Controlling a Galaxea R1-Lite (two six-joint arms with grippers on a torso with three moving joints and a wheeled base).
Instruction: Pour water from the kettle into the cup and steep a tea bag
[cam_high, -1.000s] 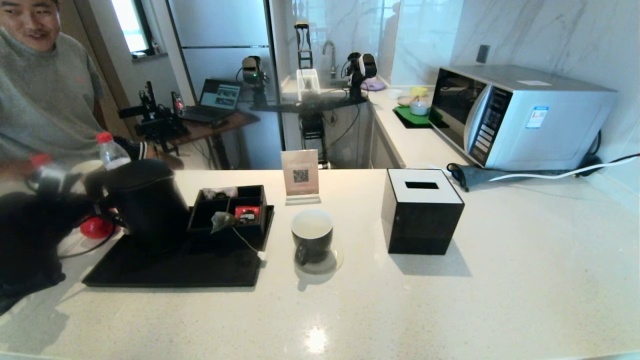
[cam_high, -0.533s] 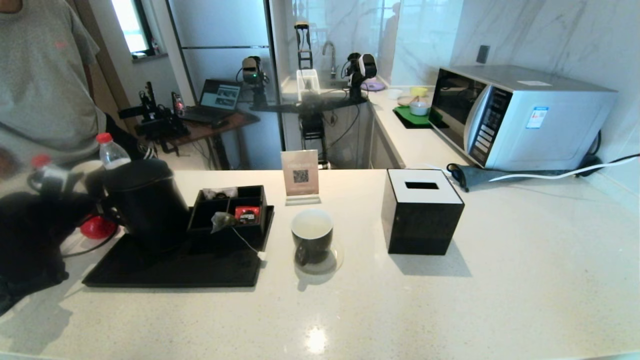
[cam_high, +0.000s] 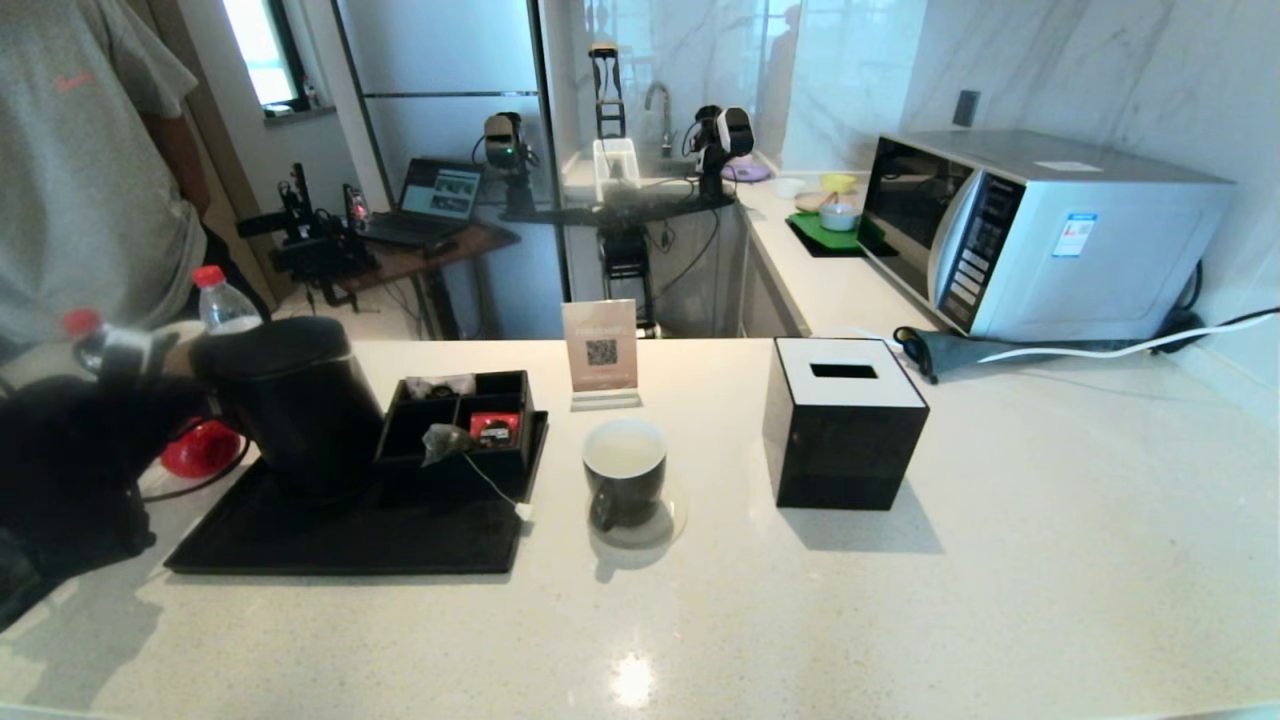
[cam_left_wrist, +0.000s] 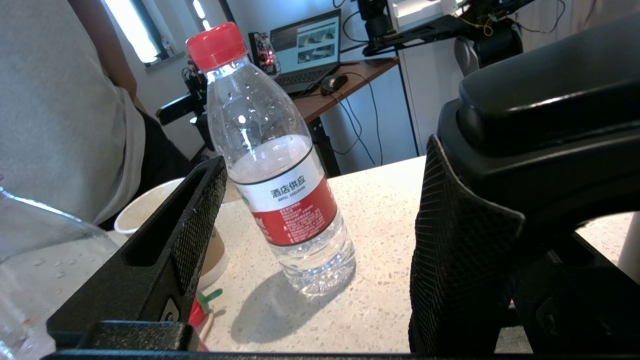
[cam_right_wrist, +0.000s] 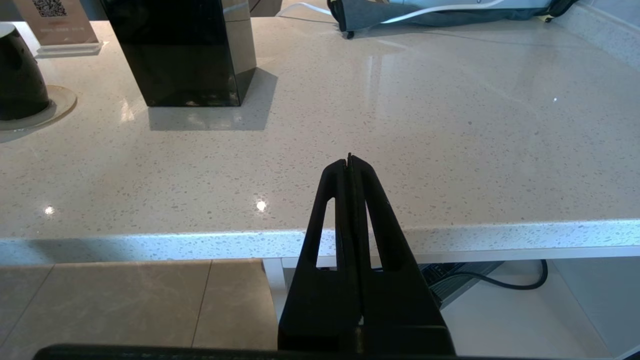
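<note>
The black kettle (cam_high: 300, 405) stands on a black tray (cam_high: 300, 540) at the left. My left gripper (cam_left_wrist: 325, 160) is open beside the kettle's handle side, holding nothing. One finger (cam_left_wrist: 465, 250) lies against the kettle's dark body (cam_left_wrist: 550, 100). The dark cup (cam_high: 624, 470) sits on a glass coaster in the middle, with nothing inside it. The grey-green tea bag (cam_high: 443, 441) hangs on the front of a black organiser box, its string running to a white tag (cam_high: 521, 511). My right gripper (cam_right_wrist: 349, 159) is shut and empty, low at the counter's front edge.
Two red-capped water bottles (cam_left_wrist: 275, 165) and a pale paper cup (cam_left_wrist: 150, 210) stand left of the kettle. A black tissue box (cam_high: 843, 420) is right of the cup, with a QR sign (cam_high: 601, 350) behind. A microwave (cam_high: 1040, 230) sits at the back right. A person stands at the far left.
My left arm has edged toward the kettle. The person at the left has straightened up. The cup, the tea bag and the right gripper have not moved.
</note>
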